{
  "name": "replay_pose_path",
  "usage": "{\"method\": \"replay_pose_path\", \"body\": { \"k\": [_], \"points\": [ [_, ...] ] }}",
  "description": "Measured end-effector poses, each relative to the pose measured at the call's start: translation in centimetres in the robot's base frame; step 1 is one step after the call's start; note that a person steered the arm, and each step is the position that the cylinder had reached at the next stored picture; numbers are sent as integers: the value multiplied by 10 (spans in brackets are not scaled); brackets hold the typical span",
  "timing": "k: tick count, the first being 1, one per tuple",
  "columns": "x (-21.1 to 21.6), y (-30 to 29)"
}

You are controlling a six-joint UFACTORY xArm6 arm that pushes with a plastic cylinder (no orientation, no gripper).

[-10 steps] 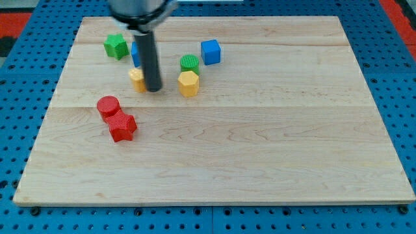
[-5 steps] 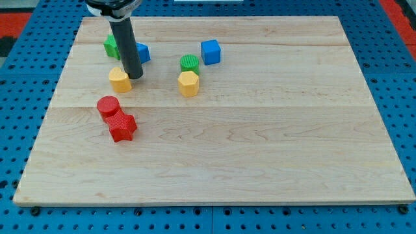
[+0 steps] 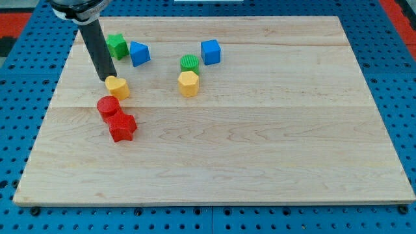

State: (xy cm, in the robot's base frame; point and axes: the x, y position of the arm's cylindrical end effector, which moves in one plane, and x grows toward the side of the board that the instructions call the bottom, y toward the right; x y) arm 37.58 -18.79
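Observation:
My tip (image 3: 106, 78) rests on the board at the upper left, touching the upper left edge of a small yellow block (image 3: 117, 86). Just below that block lie a red cylinder (image 3: 108, 106) and a red star-shaped block (image 3: 122, 127), close together. Above and to the right of the tip stand a green block (image 3: 117, 45) and a blue block (image 3: 139, 53). Further right are a green cylinder (image 3: 190, 63), a yellow hexagonal block (image 3: 188, 83) and a blue cube (image 3: 210, 51).
The wooden board (image 3: 260, 143) lies on a blue perforated base (image 3: 26, 97). The rod's upper part and the arm's end leave the view at the top left.
The rod has swept leftward across the upper left of the board. The small yellow block moved left and slightly down with it. The blue block, partly hidden before, now shows fully.

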Motion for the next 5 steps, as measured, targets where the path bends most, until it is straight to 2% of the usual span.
{"method": "replay_pose_path", "body": {
  "k": [1,2,3,5],
  "points": [
    [0,5],
    [-9,36],
    [-21,87],
    [-17,220]
  ]
}}
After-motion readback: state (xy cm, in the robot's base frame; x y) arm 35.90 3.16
